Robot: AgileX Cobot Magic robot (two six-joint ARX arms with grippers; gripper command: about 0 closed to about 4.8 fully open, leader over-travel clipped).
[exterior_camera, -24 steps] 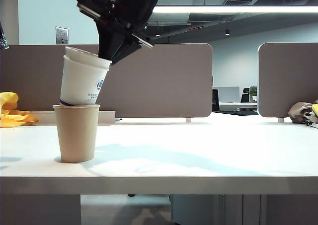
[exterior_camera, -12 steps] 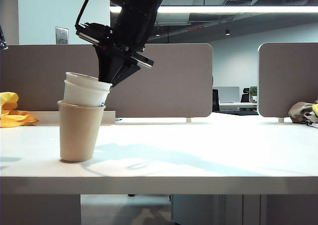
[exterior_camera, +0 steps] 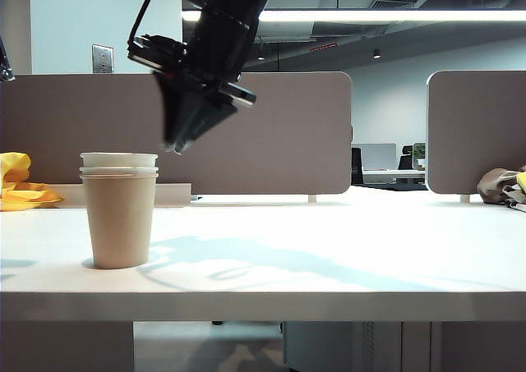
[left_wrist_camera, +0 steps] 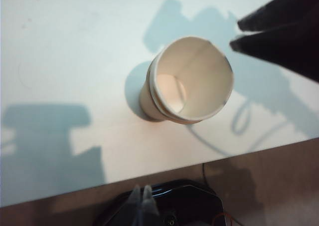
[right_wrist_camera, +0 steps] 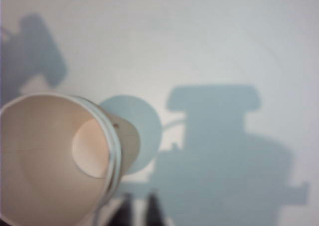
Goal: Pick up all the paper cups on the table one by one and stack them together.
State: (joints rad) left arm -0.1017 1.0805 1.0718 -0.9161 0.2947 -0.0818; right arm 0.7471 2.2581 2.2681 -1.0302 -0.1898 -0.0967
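Grey partition panels (exterior_camera: 271,134) stand behind the wide white tabletop (exterior_camera: 345,249), with an office ceiling light strip above and a yellow cloth (exterior_camera: 20,187) lying at the far left edge. On the left part of the tabletop stands the stack of paper cups (exterior_camera: 120,210): a tan-brown cup upright on the surface, with two white rims showing one above the other just over its lip. From the left wrist view the stack (left_wrist_camera: 187,81) is seen from above, its inside empty and its shadow falling beside it on the white surface.

Above and just right of the stack hangs the right pincer (exterior_camera: 175,146), pointing down toward the cups and clear of them, holding nothing. Its dark fingertips (right_wrist_camera: 152,206) show in the right wrist view with a narrow gap between them, slightly parted, beside the stack's rim (right_wrist_camera: 60,161). The same fingers enter the left wrist view as a dark wedge near the cups.

The left pincer (left_wrist_camera: 141,201) appears well apart from the stack, its pale tips pressed together and empty.
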